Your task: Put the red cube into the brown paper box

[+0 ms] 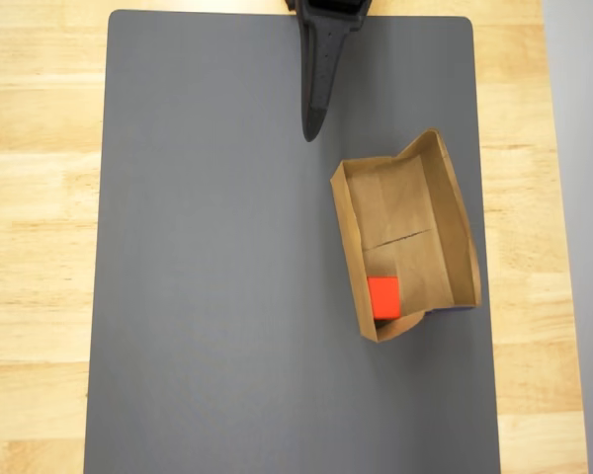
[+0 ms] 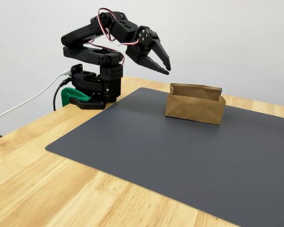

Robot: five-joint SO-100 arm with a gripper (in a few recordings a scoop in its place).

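1. Overhead, the small bright red-orange cube (image 1: 382, 296) lies on the floor of the shallow brown kraft-paper box (image 1: 455, 222), close to the box's lower left corner and touching or just beside its left wall.
2. Same view: the box sits tilted on the right half of the dark grey rectangular mat (image 1: 217, 276), which covers most of the light wooden desk (image 1: 35, 197); a crease crosses the box floor above the cube.
3. Same view: the black two-finger jaws (image 1: 314, 130) reach down from the top edge, their tip over bare mat, up and to the left of the box and apart from it. Whether they are parted cannot be told from this angle.
4. Fixed view: the black arm (image 2: 102, 47) stands clamped at the desk's far left corner, folded, with the jaws (image 2: 164, 67) raised in the air to the left of the box (image 2: 195, 106).
5. Fixed view: the jaws are slightly parted and grasp nothing; the box walls hide the cube.
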